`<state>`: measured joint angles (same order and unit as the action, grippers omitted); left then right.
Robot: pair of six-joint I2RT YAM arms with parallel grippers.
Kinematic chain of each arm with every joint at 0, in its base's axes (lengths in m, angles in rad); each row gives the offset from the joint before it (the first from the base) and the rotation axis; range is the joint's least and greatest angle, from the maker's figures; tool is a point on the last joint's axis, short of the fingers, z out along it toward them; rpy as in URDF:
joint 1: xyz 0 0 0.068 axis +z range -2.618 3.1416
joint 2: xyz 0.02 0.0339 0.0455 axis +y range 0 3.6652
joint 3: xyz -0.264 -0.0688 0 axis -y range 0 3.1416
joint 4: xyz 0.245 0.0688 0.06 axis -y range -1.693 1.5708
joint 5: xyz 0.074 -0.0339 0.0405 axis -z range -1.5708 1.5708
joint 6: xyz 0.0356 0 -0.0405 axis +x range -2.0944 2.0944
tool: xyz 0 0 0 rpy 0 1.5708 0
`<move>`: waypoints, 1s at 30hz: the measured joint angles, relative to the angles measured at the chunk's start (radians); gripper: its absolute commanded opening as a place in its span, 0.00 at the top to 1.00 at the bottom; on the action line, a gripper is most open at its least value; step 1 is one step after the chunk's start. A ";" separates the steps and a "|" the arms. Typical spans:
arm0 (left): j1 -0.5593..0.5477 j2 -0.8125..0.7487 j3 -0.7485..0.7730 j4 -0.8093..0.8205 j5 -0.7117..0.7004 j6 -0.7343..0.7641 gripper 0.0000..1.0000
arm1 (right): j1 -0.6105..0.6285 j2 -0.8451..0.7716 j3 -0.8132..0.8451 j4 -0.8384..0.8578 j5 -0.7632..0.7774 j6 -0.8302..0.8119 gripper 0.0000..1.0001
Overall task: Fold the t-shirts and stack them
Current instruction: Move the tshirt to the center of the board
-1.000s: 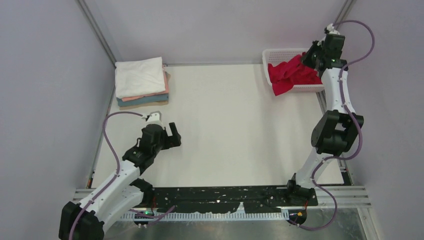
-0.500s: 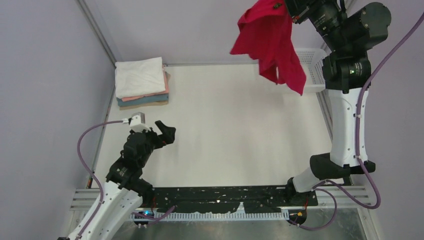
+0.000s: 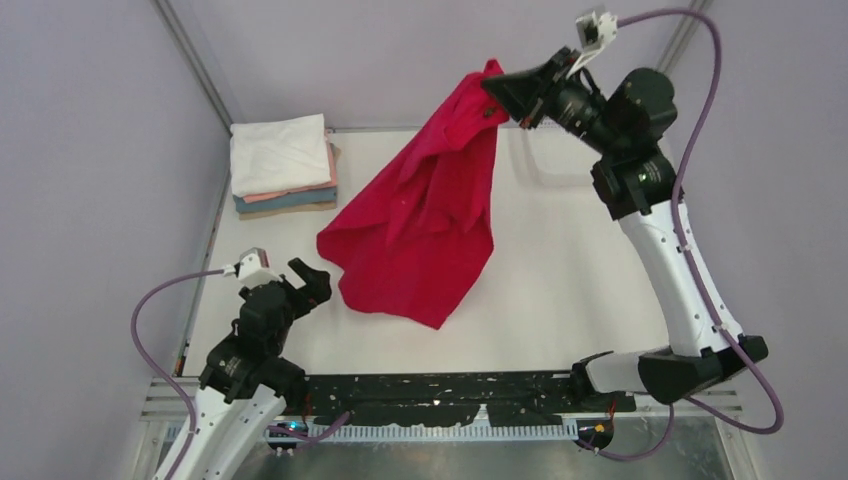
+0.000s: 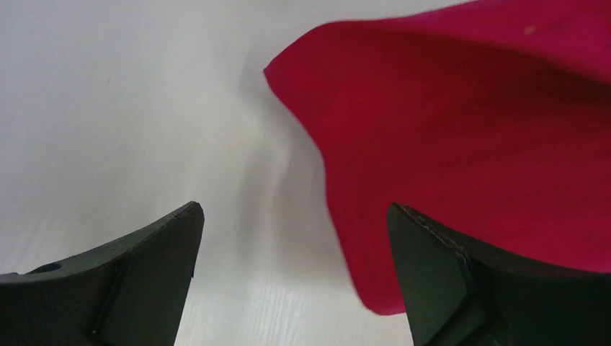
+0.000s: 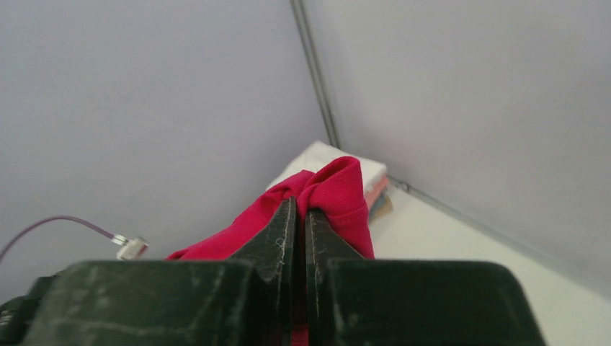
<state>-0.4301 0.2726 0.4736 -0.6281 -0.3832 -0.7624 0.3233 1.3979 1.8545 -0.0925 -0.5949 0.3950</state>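
Beneath the right gripper (image 3: 493,91) clamping it, the red t-shirt (image 3: 420,230) hangs beside the spread left gripper (image 3: 311,283).

Both of your arms match in build.
- Left arm (image 3: 225,435) and right arm (image 3: 672,262): white shells on the long links, black rounded joint housings.
- Left cable (image 3: 148,312) and right cable (image 3: 702,70): purple, thin, each ending at a small white connector block (image 3: 597,27) by the wrist.
- Left gripper (image 4: 295,213): your fingers (image 4: 137,281) are matte black wedges with bevelled edges.
- Right gripper (image 5: 301,209): same black, faintly scuffed.
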 measured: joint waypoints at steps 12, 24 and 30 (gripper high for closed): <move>0.000 0.312 0.029 -0.026 -0.015 -0.057 0.00 | -0.187 -0.258 -1.075 -0.030 0.380 -0.079 0.35; 0.178 0.841 0.145 0.206 0.184 0.003 0.03 | -0.182 -0.239 -1.106 -0.159 0.783 -0.091 0.05; 0.264 1.056 0.265 0.255 0.261 0.034 0.10 | -0.129 -0.369 -1.118 -0.156 0.792 -0.093 0.05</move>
<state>-0.1658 1.3281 0.7387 -0.3733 -0.1223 -0.7288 0.1944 1.0290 0.7364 -0.2489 0.1974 0.3023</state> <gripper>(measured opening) 0.948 0.952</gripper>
